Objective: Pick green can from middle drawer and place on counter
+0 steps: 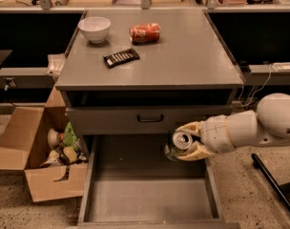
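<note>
The green can (181, 139) is tilted, its silver top turned up toward the camera, and sits pinched between the two pale fingers (191, 127) of the gripper (183, 143), one finger above it and one below. It hangs below the counter's front edge, toward the right front corner, over the right rear part of the open middle drawer (135, 194), and it looks to be off the drawer floor. The grasp therefore seems made, and the pick looks partly done. Left to do, as I judge it, is raising the can clear of the closed drawer front (111, 120) and the counter's front edge, then setting it on the counter (188, 56). The right half of the counter shows bare surface. A white bowl (94, 28), a red-orange can (145, 32) and a small black object (121, 57) lie toward its rear left corner.
</note>
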### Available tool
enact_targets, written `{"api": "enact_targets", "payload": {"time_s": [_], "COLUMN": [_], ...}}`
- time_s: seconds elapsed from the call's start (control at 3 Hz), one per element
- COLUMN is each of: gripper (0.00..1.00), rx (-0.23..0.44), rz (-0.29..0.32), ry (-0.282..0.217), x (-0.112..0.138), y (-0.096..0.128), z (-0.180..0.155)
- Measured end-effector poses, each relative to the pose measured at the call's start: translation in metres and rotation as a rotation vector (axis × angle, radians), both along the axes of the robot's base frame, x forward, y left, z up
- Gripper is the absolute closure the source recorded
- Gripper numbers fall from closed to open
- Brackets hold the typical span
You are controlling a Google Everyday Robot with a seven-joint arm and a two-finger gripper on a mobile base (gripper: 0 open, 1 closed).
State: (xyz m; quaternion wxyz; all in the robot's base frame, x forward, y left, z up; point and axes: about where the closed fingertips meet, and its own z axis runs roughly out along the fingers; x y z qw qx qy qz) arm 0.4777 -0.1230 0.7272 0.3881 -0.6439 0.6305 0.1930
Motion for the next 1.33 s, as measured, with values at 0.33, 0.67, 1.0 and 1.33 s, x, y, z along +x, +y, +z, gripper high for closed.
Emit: {"api": "enact_targets", "payload": {"time_s": [0.33,0.67,1.0,1.33], "gripper": [1.0,1.0,1.0,1.0], "rx": [0.01,0.007,0.0,0.002], "rz": [-0.01,-0.054,-0.073,-0.076], "ry": [0.001,-0.004,-0.028,-0.039], "x": [0.006,0.027,0.042,0.045], "y": [-0.004,-0.02,-0.031,-0.032], "z": [0.02,0.097,0.134,0.14]}}
